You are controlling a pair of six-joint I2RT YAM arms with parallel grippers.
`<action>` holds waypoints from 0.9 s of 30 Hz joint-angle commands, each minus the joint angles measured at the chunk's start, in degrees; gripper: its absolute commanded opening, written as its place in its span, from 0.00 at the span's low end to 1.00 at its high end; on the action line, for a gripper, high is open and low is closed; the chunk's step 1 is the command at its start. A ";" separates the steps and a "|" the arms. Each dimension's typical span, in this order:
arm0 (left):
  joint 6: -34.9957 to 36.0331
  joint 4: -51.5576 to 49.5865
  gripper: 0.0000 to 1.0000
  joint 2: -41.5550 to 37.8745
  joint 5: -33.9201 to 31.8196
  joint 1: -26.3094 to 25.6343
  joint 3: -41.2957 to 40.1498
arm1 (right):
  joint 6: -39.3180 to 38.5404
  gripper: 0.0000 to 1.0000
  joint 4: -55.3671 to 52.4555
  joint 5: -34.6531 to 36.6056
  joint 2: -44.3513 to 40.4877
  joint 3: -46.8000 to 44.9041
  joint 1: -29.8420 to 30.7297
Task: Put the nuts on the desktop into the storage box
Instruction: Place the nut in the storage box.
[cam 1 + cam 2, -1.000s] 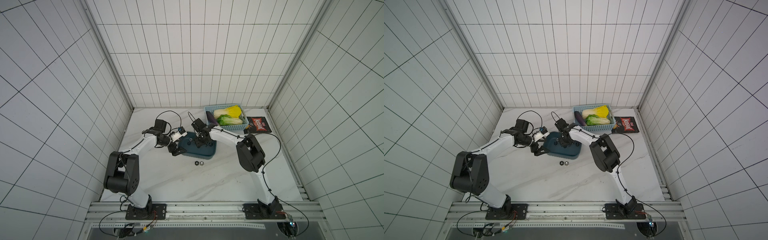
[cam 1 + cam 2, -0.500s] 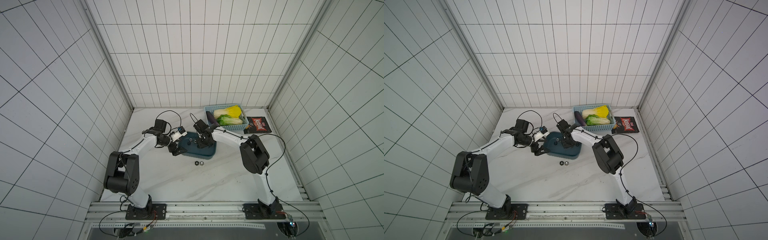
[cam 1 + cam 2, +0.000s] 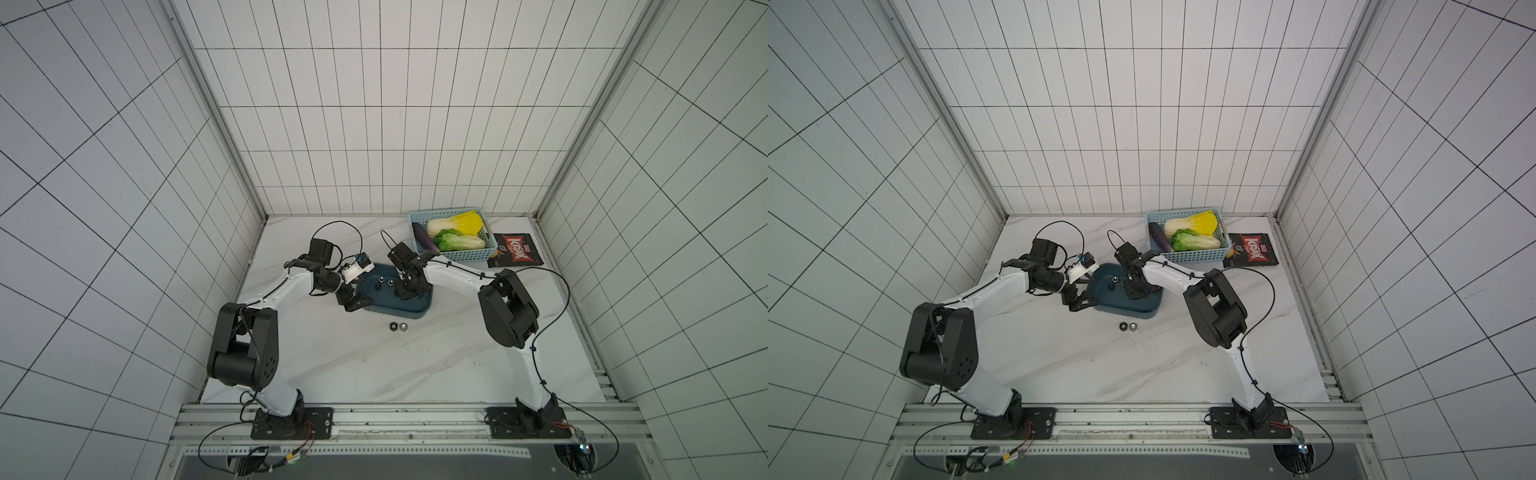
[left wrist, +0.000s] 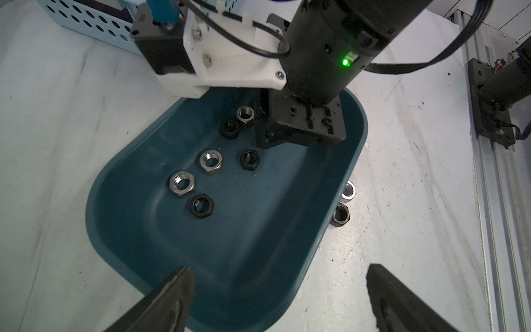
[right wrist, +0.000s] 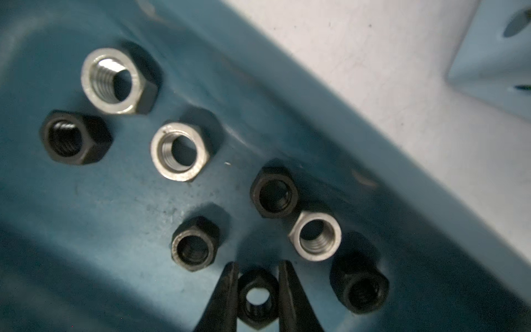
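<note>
The dark teal storage box (image 3: 399, 308) (image 3: 1125, 308) sits mid-desktop (image 3: 374, 365). Several black and silver nuts lie on its floor (image 4: 230, 244) (image 5: 115, 201). My right gripper (image 5: 257, 267) (image 3: 409, 291) hangs low inside the box, shut on a black nut (image 5: 257, 299) held between its fingertips. My left gripper (image 4: 278, 273) (image 3: 353, 301) stands open over the box's left end with nothing between its fingers. On the desktop just in front of the box lie a black nut (image 3: 392, 326) (image 4: 340, 216) and a silver nut (image 3: 402, 327) (image 4: 348, 192), side by side.
A light blue perforated basket (image 3: 469, 254) with vegetables stands behind and to the right of the box. A dark snack packet (image 3: 515, 255) lies to its right. A metal rail (image 3: 395, 415) carrying both arm bases runs along the front edge.
The right arm has shifted slightly to the right over the box, its jaws still shut. The left arm has not visibly moved.
</note>
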 commanded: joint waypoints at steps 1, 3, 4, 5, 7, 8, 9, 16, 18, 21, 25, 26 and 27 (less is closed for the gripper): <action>-0.26 0.83 0.97 -0.69 0.84 0.18 -0.54 | 1.13 0.22 -0.64 3.53 0.14 -1.30 -0.38; -0.21 0.87 0.97 -0.52 0.91 0.18 -0.61 | 1.32 0.22 -1.45 4.49 0.42 -0.66 -0.47; -0.27 0.83 0.98 -0.44 0.86 0.18 -0.50 | 1.49 0.22 -1.75 4.78 0.57 -0.30 -0.46; -0.30 0.83 0.97 -0.42 0.92 0.15 -0.46 | 1.50 0.22 -1.88 4.83 0.71 -0.05 -0.49; -0.33 0.78 0.97 -0.51 0.78 0.09 -0.50 | 1.51 0.25 -1.83 4.73 1.00 0.16 -0.50; -0.33 0.84 0.98 -0.58 0.75 0.09 -0.54 | 1.54 0.27 -1.87 4.65 1.11 0.23 -0.54; -0.30 0.84 0.98 -0.66 0.66 0.09 -0.58 | 1.50 0.28 -1.88 4.66 1.24 0.29 -0.55; -0.40 0.86 0.97 -0.86 0.71 0.09 -0.72 | 1.59 0.36 -1.92 3.52 -0.06 0.57 -0.44; -0.54 0.74 0.97 -1.10 0.71 0.01 -0.80 | 1.59 0.36 -1.91 3.29 -0.84 0.60 -0.47; -0.48 0.41 0.97 -2.31 0.55 -0.22 -1.13 | 1.76 0.37 -1.90 2.87 -2.59 0.46 -0.47; 0.43 0.12 0.98 -4.81 0.28 -0.44 -2.48 | 2.19 0.39 -1.90 2.09 -5.85 -0.08 -0.38; 0.77 0.06 0.98 -5.49 0.28 -0.53 -2.88 | 2.28 0.39 -1.97 1.99 -6.69 -0.35 -0.36; 1.04 0.06 0.98 -6.26 0.31 -0.61 -3.37 | 2.42 0.40 -1.89 1.89 -7.77 -0.66 -0.30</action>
